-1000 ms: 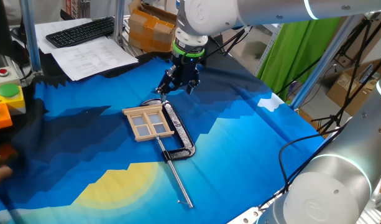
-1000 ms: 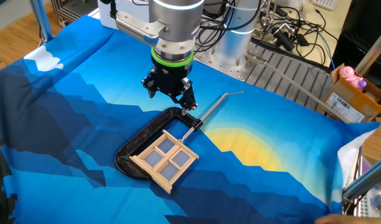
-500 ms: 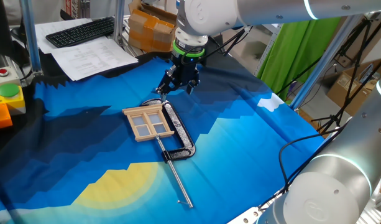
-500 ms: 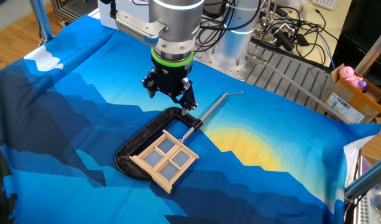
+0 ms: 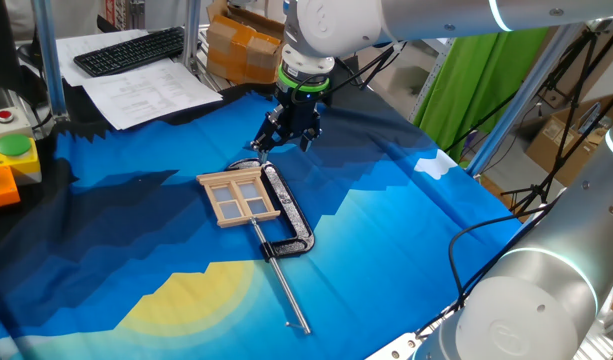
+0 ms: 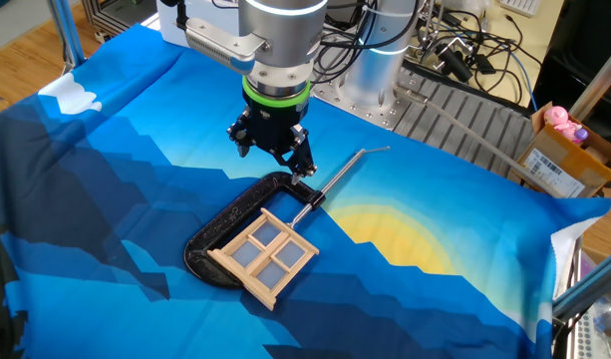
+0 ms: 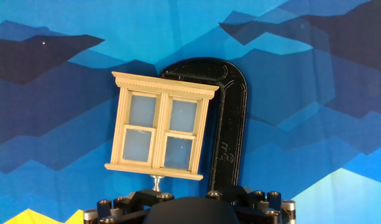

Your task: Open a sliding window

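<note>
The sliding window (image 5: 242,196) is a small pale wood frame with four panes, lying flat on the blue cloth. A black metal clamp (image 5: 292,215) grips its edge. It also shows in the other fixed view (image 6: 266,256) and in the middle of the hand view (image 7: 160,129). My gripper (image 5: 284,143) hangs above the cloth just beyond the window's far end, over the clamp's curved bow. Its fingers look spread and hold nothing. In the other fixed view the gripper (image 6: 273,160) is above the clamp's bow (image 6: 247,191). The fingertips are out of the hand view.
The clamp's long silver rod (image 5: 286,292) runs out from the window toward the table's front. A keyboard (image 5: 128,49) and papers (image 5: 151,92) lie at the back left. A button box (image 5: 8,160) stands at the left edge. Cables (image 6: 455,50) lie behind the arm's base.
</note>
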`<state>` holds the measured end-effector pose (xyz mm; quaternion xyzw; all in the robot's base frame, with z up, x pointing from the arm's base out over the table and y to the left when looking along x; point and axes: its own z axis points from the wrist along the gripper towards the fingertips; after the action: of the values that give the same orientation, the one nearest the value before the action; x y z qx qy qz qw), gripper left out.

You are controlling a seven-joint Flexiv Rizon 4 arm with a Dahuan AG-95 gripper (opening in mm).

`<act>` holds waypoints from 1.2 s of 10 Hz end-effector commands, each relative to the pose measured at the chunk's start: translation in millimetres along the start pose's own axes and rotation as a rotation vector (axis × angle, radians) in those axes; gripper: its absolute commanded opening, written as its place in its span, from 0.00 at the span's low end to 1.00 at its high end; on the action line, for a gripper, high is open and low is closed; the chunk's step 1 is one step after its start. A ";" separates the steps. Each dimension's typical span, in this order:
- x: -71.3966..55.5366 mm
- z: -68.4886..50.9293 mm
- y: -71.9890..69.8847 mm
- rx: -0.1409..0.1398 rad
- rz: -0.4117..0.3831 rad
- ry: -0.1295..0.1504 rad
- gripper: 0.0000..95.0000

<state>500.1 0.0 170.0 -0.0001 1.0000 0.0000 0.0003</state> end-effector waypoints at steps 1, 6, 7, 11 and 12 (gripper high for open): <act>0.1 0.0 0.0 -0.123 0.073 0.084 0.00; 18.2 8.9 7.9 -0.113 0.084 0.078 0.00; 18.9 8.7 9.0 -0.113 0.084 0.079 0.00; 24.3 9.5 14.3 -0.111 0.084 0.089 0.00; 26.5 10.3 17.6 -0.110 0.081 0.090 0.00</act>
<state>473.2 19.3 159.6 0.0398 0.9967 0.0550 -0.0441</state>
